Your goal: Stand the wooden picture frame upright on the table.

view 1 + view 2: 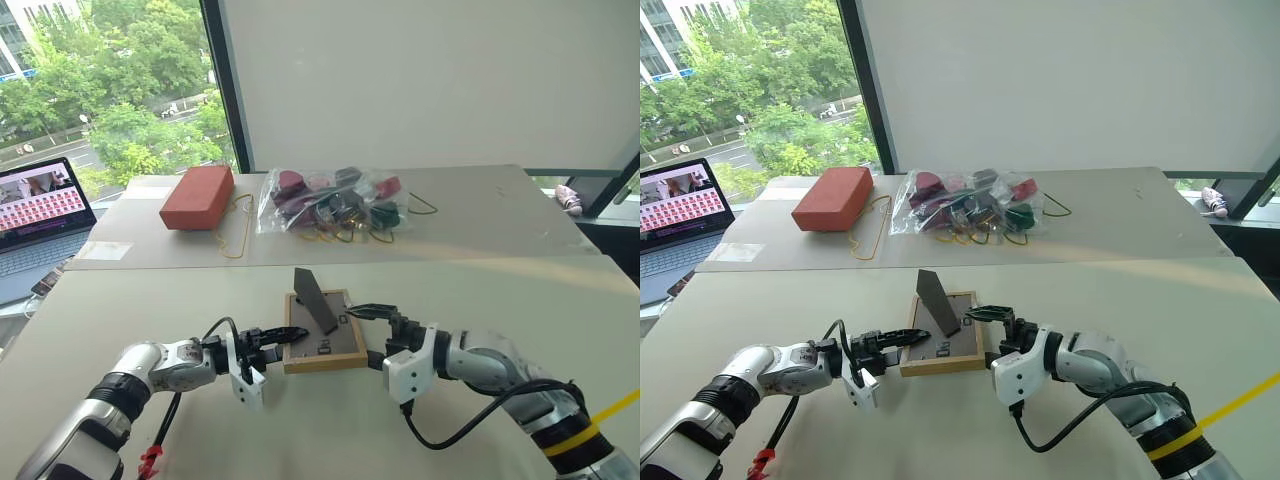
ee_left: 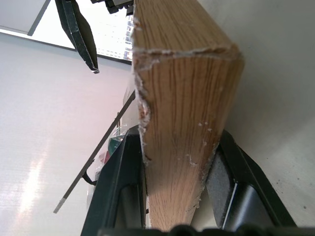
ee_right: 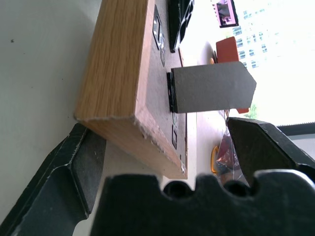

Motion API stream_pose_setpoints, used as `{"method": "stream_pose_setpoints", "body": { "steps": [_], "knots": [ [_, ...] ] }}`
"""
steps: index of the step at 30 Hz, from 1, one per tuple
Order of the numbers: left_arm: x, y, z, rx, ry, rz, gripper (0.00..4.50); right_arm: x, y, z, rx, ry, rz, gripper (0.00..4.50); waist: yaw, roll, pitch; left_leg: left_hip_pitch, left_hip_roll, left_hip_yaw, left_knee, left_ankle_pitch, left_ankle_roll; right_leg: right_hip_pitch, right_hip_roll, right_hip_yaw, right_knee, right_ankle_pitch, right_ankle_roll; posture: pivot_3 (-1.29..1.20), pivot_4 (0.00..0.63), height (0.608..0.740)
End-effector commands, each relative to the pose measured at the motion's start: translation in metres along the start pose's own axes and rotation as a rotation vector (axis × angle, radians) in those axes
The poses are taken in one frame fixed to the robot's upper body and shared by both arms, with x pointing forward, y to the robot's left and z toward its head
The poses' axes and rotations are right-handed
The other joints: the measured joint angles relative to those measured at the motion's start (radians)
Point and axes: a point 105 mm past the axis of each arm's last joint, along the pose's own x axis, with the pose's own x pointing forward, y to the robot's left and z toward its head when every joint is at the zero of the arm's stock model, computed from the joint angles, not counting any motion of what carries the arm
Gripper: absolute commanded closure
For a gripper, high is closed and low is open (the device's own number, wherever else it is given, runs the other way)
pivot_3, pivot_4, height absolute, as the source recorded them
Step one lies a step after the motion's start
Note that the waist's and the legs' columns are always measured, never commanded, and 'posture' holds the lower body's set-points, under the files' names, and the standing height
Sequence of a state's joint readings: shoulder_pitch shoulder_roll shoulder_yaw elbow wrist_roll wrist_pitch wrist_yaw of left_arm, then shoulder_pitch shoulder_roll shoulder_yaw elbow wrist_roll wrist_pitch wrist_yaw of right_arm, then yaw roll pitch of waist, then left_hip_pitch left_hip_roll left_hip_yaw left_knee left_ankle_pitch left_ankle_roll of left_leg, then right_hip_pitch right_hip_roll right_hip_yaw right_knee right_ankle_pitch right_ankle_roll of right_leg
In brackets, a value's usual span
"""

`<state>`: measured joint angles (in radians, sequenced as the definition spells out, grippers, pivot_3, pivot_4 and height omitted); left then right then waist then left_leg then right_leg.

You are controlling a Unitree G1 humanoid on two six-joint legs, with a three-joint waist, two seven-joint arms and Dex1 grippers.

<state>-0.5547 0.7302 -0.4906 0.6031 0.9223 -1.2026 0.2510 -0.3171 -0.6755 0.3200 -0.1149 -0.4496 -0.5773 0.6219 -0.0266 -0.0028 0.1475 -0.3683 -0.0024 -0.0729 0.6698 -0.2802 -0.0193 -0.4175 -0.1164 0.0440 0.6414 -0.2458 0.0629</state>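
- Left wrist view: left gripper clenched on wooden picture frame edge, face-down on table.
- Right gripper released, fingers straddling the opposite corner; fold-out stand between pincers.
- Advice: close right first, tilt slowly onto stand.

The wooden picture frame at centre is light oak-like wood with open grain — splintered and rough at its corners — and a matt grey board back. The table is matt beige. Upper centre, a glossy clear plastic bag.
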Motion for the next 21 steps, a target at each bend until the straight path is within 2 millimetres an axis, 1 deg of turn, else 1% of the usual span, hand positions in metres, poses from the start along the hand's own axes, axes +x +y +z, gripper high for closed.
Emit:
{"method": "stream_pose_setpoints", "body": {
  "steps": [1, 6, 8, 13, 15, 18, 19, 21],
  "knots": [
    [-0.002, -0.019, 0.006, -0.043, -0.009, -0.069, 3.38, 0.005, -0.005, 0.010, -0.036, -0.043, -0.028, 0.84, 0.000, 0.000, 0.000, 0.000, 0.000, 0.000, 0.000, 0.000, 0.000, 0.000, 0.000, 0.000, 0.000, 0.000, 0.000, 0.00, 0.150, 0.740],
    [-0.003, -0.018, 0.006, -0.050, -0.007, -0.063, 3.38, 0.006, -0.003, 0.010, -0.040, -0.044, -0.028, 2.57, -0.003, 0.000, 0.000, 0.000, 0.000, 0.000, 0.000, 0.000, 0.000, 0.000, 0.000, 0.000, 0.000, 0.000, 0.000, 0.00, 0.150, 0.740],
    [-0.003, -0.016, 0.005, -0.058, -0.003, -0.049, 3.38, 0.006, -0.004, 0.010, -0.039, -0.043, -0.031, 3.07, -0.004, 0.000, 0.000, 0.000, 0.000, 0.000, 0.000, 0.000, 0.000, 0.000, 0.000, 0.000, 0.001, 0.000, 0.000, 0.00, 0.150, 0.740],
    [-0.003, 0.001, 0.002, -0.115, 0.016, 0.046, 3.38, 0.004, -0.015, 0.007, -0.034, -0.035, -0.074, 3.17, -0.008, -0.001, 0.000, 0.000, 0.000, 0.000, 0.000, 0.000, 0.000, 0.000, 0.000, 0.000, 0.000, 0.000, 0.000, 0.00, 0.150, 0.740],
    [-0.004, 0.015, -0.002, -0.154, 0.045, 0.114, 2.35, 0.002, -0.022, 0.006, -0.037, -0.030, -0.090, 3.20, -0.010, -0.001, 0.000, 0.000, 0.000, 0.000, 0.000, 0.000, 0.000, 0.000, 0.000, 0.000, 0.000, 0.000, 0.000, 0.00, 0.150, 0.740],
    [-0.015, 0.037, -0.004, -0.229, 0.107, 0.224, 1.22, -0.003, -0.035, 0.002, -0.016, -0.016, -0.126, 3.20, -0.016, -0.001, 0.000, 0.000, 0.000, 0.000, 0.000, 0.000, 0.000, -0.001, 0.000, 0.000, 0.001, 0.000, 0.000, 0.00, 0.150, 0.740],
    [-0.020, 0.043, -0.003, -0.256, 0.120, 0.257, 1.22, -0.005, -0.040, 0.001, -0.010, -0.011, -0.137, 3.20, -0.018, -0.003, 0.001, -0.001, 0.001, -0.001, 0.000, 0.000, 0.000, -0.001, 0.000, 0.000, 0.001, 0.000, 0.000, 0.00, 0.150, 0.740],
    [-0.034, 0.058, 0.001, -0.326, 0.172, 0.356, 1.22, -0.011, -0.058, -0.005, 0.045, 0.009, -0.180, 3.20, -0.023, -0.004, 0.002, -0.001, 0.001, -0.001, 0.000, 0.000, 0.000, -0.003, 0.000, 0.000, 0.003, 0.000, 0.000, 0.00, 0.150, 0.740]
  ]
}}
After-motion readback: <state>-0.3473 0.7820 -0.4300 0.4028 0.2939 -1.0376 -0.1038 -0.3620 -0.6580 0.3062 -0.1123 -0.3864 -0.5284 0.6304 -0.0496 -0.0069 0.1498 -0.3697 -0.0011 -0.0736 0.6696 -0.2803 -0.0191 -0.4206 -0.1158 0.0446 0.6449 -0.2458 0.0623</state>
